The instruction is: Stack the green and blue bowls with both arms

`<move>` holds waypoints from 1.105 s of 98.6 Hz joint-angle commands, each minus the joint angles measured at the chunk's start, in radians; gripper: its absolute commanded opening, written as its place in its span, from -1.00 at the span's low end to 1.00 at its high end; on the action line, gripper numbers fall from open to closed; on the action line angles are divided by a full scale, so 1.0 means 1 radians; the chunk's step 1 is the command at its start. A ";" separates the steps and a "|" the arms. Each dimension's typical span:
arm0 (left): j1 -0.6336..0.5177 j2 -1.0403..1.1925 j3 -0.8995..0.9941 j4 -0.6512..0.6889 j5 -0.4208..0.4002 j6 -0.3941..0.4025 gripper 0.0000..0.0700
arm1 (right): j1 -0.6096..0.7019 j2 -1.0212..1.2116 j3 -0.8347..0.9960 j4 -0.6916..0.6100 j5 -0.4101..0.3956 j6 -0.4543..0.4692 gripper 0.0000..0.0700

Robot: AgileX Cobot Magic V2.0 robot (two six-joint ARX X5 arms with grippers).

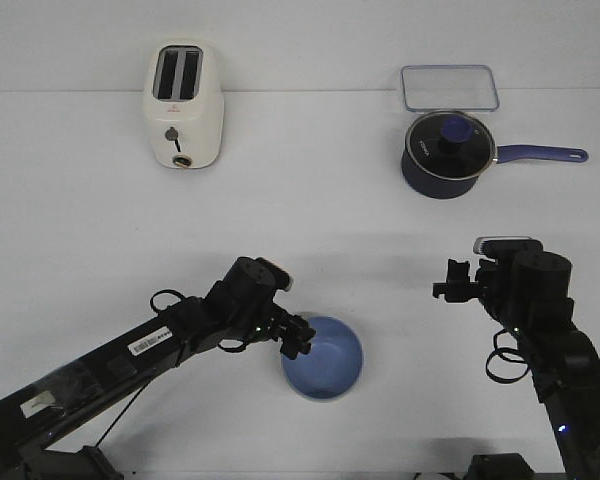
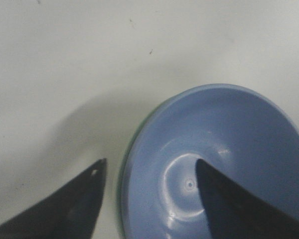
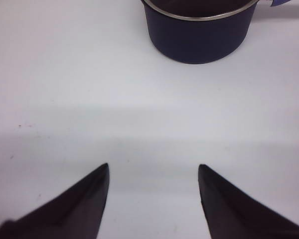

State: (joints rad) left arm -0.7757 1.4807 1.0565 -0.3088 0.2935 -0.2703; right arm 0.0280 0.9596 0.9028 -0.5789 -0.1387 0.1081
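The periwinkle blue bowl (image 1: pixel 323 357) stands on the white table near the front, in the middle. In the left wrist view the blue bowl (image 2: pixel 224 149) sits nested in the green bowl, of which only a thin sage edge (image 2: pixel 121 199) shows round its rim. My left gripper (image 1: pixel 298 338) is open over the bowl's left rim (image 2: pixel 150 164), one finger inside the bowl and one outside, not closed on it. My right gripper (image 1: pixel 450 281) is open and empty above bare table (image 3: pixel 153 167), to the right of the bowls.
A cream toaster (image 1: pixel 183 105) stands at the back left. A dark blue saucepan (image 1: pixel 445 152) with a glass lid and long handle stands at the back right, also in the right wrist view (image 3: pixel 199 30). A clear plastic container (image 1: pixel 448 87) lies behind it.
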 commanded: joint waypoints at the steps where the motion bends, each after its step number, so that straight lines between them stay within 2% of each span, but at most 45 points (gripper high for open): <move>1: 0.009 -0.031 0.021 0.003 -0.006 0.002 0.32 | 0.000 0.003 0.010 0.010 -0.004 -0.008 0.07; 10: 0.052 -0.109 0.028 0.003 -0.074 0.034 0.32 | 0.001 0.003 0.010 0.011 -0.024 -0.008 0.07; 22: 0.134 -0.241 0.029 -0.008 -0.284 0.090 0.22 | 0.001 0.002 0.010 0.015 -0.069 -0.008 0.03; 28: 0.189 -0.306 0.029 -0.018 -0.388 0.124 -0.07 | 0.001 0.000 0.010 0.022 -0.082 -0.008 -0.21; 32: 0.226 -0.349 0.029 -0.025 -0.447 0.141 -0.39 | 0.002 -0.005 0.010 0.027 -0.088 -0.008 -0.50; 38: 0.284 -0.410 0.027 -0.030 -0.497 0.177 -1.00 | 0.006 -0.019 0.005 0.045 -0.100 -0.008 -1.00; 41: 0.313 -0.439 0.025 -0.030 -0.504 0.188 -0.94 | 0.009 -0.031 -0.001 0.059 -0.101 -0.008 -1.00; 50: 0.402 -0.523 -0.006 -0.029 -0.504 0.191 -0.96 | 0.019 -0.087 -0.043 0.131 -0.101 -0.008 -1.00; 60: 0.495 -0.635 -0.114 0.004 -0.504 0.192 -0.96 | 0.028 -0.188 -0.142 0.272 -0.105 -0.008 -1.00; 71: 0.580 -0.801 -0.306 0.123 -0.502 0.241 -0.96 | 0.032 -0.352 -0.295 0.463 -0.106 -0.031 -1.00; 77: 0.616 -0.906 -0.420 0.203 -0.501 0.258 -0.97 | 0.032 -0.448 -0.373 0.540 -0.077 -0.034 -1.00; 93: 0.674 -1.126 -0.618 0.363 -0.501 0.255 -0.97 | 0.032 -0.608 -0.493 0.577 0.063 -0.033 -1.00; 109: 0.686 -1.164 -0.632 0.372 -0.502 0.256 -0.96 | 0.032 -0.625 -0.505 0.577 0.113 -0.033 -1.00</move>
State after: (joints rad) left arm -0.0910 0.3122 0.4187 0.0528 -0.2073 -0.0334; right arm 0.0582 0.3317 0.3988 -0.0162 -0.0322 0.0822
